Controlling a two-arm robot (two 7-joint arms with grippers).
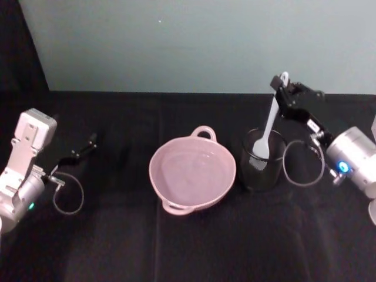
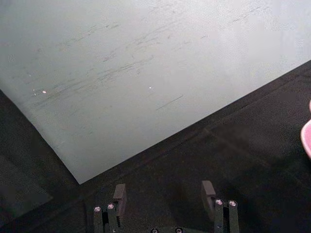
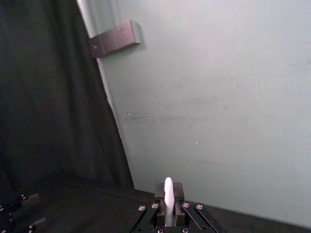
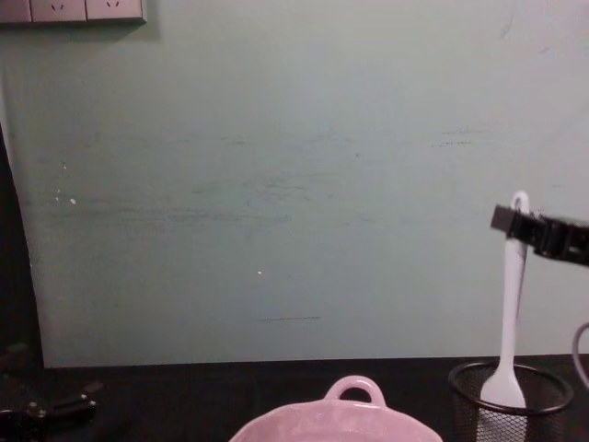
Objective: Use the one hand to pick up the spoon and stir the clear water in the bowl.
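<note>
The white spoon [image 1: 267, 126] stands upright with its flat head inside a black wire-mesh cup [image 1: 262, 160]. My right gripper [image 1: 278, 87] is shut on the top of the spoon's handle [image 4: 515, 230]; in the right wrist view the handle tip [image 3: 168, 196] sits pinched between the fingers. The pale pink bowl [image 1: 192, 172] with clear water sits at the table's middle, left of the cup, and its rim and loop handle [image 4: 354, 391] show in the chest view. My left gripper [image 1: 88, 143] rests open at the far left, its fingers [image 2: 119, 196] apart over the black cloth.
A black cloth covers the table up to a pale green wall [image 4: 276, 184]. The mesh cup stands close beside the bowl's right rim. Cables loop near both wrists [image 1: 302, 164]. Power sockets [image 4: 74, 9] sit on the wall at upper left.
</note>
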